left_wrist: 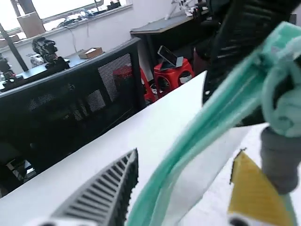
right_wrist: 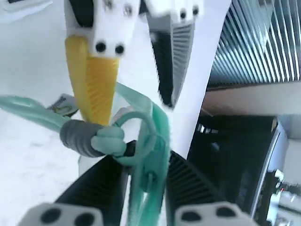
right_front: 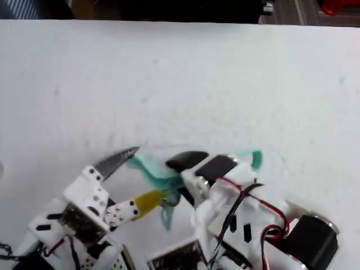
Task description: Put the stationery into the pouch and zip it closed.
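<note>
Pouch held up between two grippers at the table's near edge, about 6 o'clock in the high view.

Nearest, at 7 o'clock, the left gripper [right_front: 149, 174] stands spread wide. Its grey ribbed finger [left_wrist: 101, 200] and yellow finger [right_wrist: 91, 84] sit on either side of the green-edged clear pouch [right_front: 159, 179] without pinching it. The yellow tip touches the grey zip pull [right_wrist: 77, 134], which carries a knotted green cord [right_wrist: 109, 140]. At 5 o'clock the right gripper [right_wrist: 146, 169] is clenched on the pouch's zip edge, the green strip running between its two black fingers [right_wrist: 101, 188]. From that grip the pouch stretches toward 9 o'clock into the left jaws, with one corner poking out toward 3 o'clock. Beyond lies the white table [right_front: 180, 84]. Whether any stationery is inside, I cannot tell.
</note>
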### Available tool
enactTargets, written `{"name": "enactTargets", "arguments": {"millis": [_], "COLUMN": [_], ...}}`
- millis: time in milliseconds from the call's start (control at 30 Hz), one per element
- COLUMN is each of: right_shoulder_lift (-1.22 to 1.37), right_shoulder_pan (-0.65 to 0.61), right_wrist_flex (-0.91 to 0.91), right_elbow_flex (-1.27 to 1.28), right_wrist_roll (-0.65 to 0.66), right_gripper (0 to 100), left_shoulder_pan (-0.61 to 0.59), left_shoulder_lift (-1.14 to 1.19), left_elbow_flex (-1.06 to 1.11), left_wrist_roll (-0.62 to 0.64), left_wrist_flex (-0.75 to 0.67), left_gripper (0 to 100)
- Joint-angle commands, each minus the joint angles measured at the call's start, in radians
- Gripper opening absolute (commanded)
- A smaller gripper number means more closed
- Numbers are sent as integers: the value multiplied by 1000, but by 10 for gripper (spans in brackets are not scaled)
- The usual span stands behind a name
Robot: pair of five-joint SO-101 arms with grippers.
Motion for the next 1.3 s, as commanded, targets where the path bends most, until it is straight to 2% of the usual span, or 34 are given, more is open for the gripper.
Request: {"name": "enactTargets", "arguments": {"millis": [0,100,267,533,600,700,867,933,1033,1100,1200,1267], "right_shoulder_lift": [31,81,136,139,137,137,137,137,137,137,137,137], "right_shoulder_pan": [-73,-107,-90,-30,-28,-28,-10,31,116,189,275,320], "right_wrist_flex": [-2,-8,-42,-61,-56,-51,-2,-1,-54,-105,-179,-229], "right_elbow_flex": [-51,-52,-52,-52,-52,-51,-51,-51,-52,-52,-52,-52], "right_wrist_roll": [55,91,95,87,77,15,-2,-21,-178,-285,-362,-396], "right_gripper": [16,16,16,16,17,21,36,87,184,236,255,254], "left_shoulder_pan": [62,62,62,68,68,65,62,62,53,31,-38,-97], "left_shoulder_lift": [5,5,4,2,2,2,2,2,2,4,5,5], "left_elbow_flex": [29,75,123,126,126,126,135,158,253,345,460,509], "left_wrist_roll": [-14,-12,-12,-17,-14,-14,-14,-14,-12,31,127,133], "left_wrist_flex": [-58,-100,-106,-106,-106,-106,-169,-221,-354,-497,-736,-836], "left_gripper": [325,324,303,12,39,22,22,22,22,21,21,21]}}
